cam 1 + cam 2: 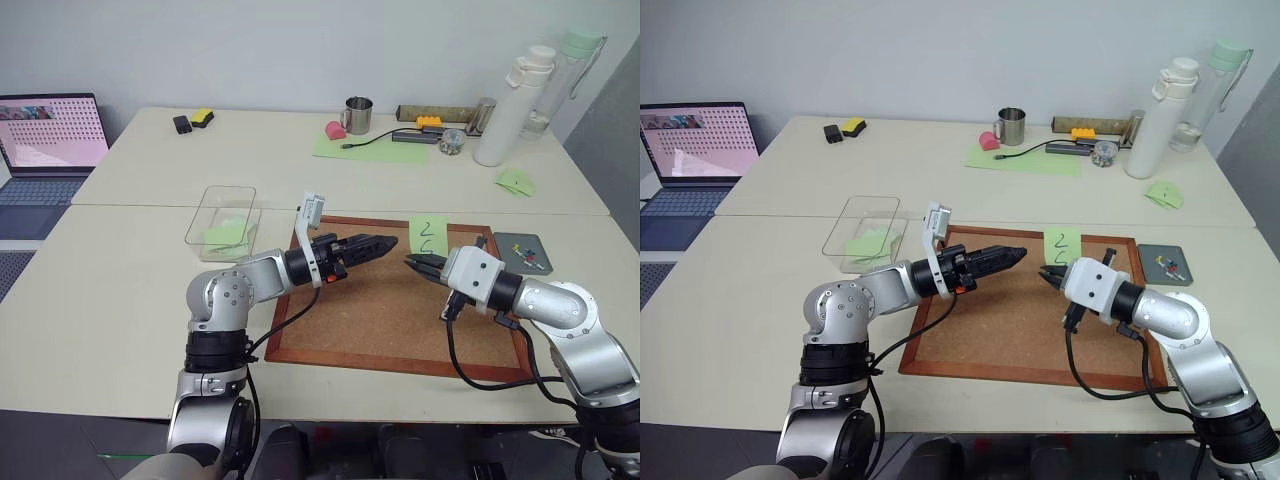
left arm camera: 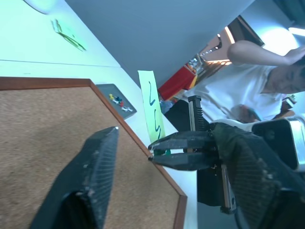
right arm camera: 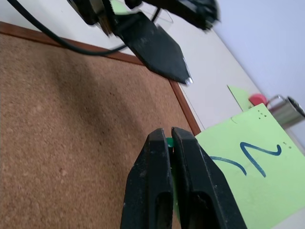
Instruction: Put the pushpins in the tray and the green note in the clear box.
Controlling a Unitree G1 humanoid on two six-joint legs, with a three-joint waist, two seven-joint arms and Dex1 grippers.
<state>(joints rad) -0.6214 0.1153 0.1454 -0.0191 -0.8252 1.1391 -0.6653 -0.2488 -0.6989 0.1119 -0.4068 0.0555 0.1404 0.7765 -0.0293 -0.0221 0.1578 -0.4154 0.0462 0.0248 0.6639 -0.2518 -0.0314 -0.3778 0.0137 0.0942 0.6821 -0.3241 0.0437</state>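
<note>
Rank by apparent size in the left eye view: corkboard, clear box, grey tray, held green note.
1. corkboard
2. clear box
3. grey tray
4. held green note

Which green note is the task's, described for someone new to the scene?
Find the wood-framed corkboard on the near table. Above its far edge the right gripper is shut on the green note. Its dark squiggle marks it out; the green paper in the clear box shows none.
</note>
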